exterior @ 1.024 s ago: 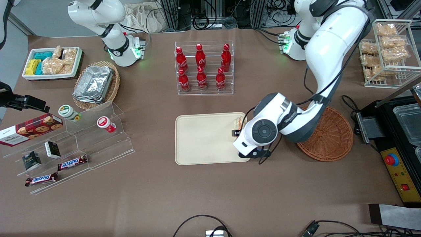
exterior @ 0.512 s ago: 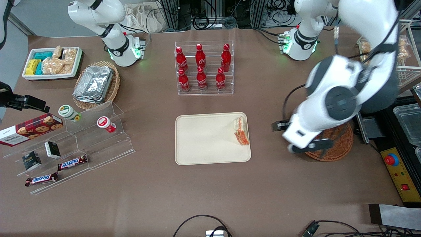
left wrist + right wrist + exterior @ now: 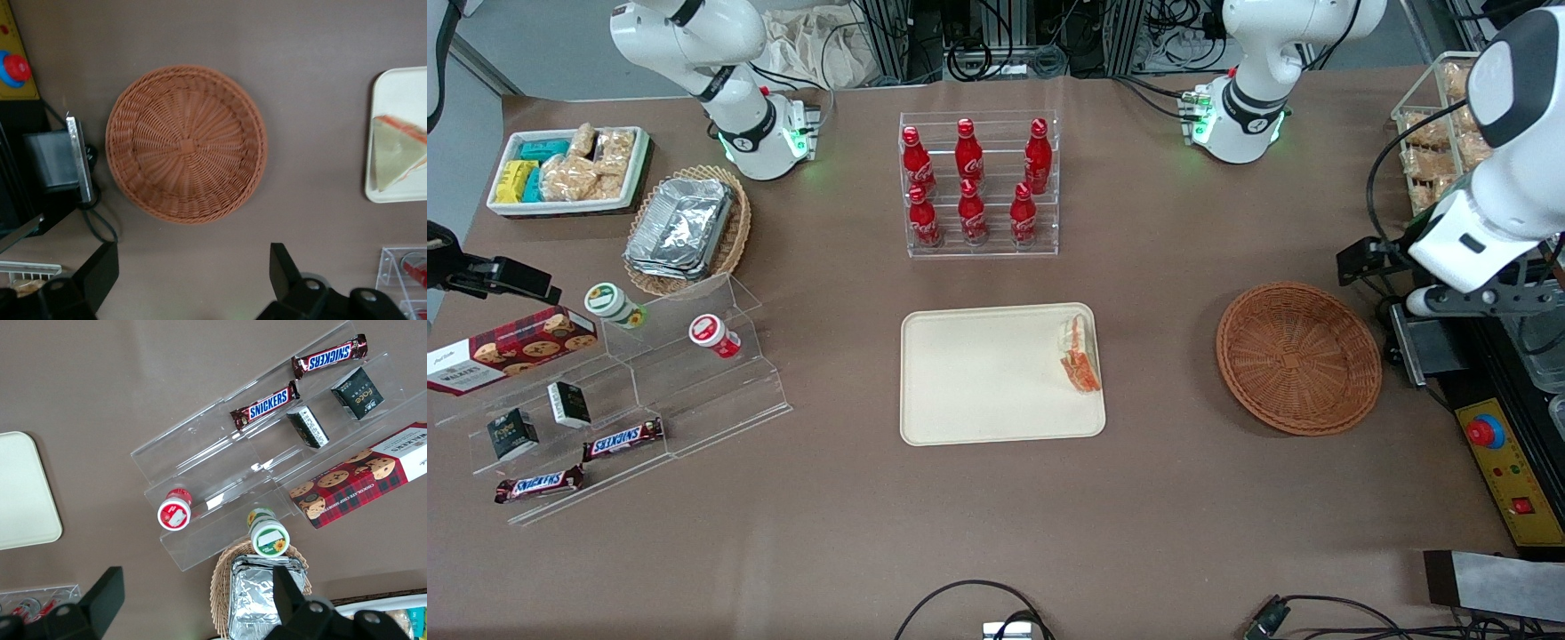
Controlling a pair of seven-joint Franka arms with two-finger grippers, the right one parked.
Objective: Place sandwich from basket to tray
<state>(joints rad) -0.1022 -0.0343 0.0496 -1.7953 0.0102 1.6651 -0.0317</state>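
The sandwich (image 3: pixel 1079 360), a pale bread wedge with red-orange filling, lies on the cream tray (image 3: pixel 978 373) at its edge nearest the basket. It also shows in the left wrist view (image 3: pixel 397 160), on the tray (image 3: pixel 403 87). The round reddish-brown basket (image 3: pixel 1298 356) is empty and shows whole in the left wrist view (image 3: pixel 187 143). My left gripper (image 3: pixel 1359 260) is raised high beside the basket, toward the working arm's end of the table. It is open and empty, its fingers (image 3: pixel 100 270) wide apart over bare table.
A black machine with a red button (image 3: pixel 1485 433) stands at the working arm's end, with a wire rack of bagged snacks (image 3: pixel 1458 142) farther from the camera. A clear rack of red bottles (image 3: pixel 980 182) stands farther from the camera than the tray. An acrylic snack stand (image 3: pixel 649 373) is toward the parked arm's end.
My gripper let go of the sandwich on the tray, then rose and swung away over the basket to the working arm's end. The sandwich stays on the tray.
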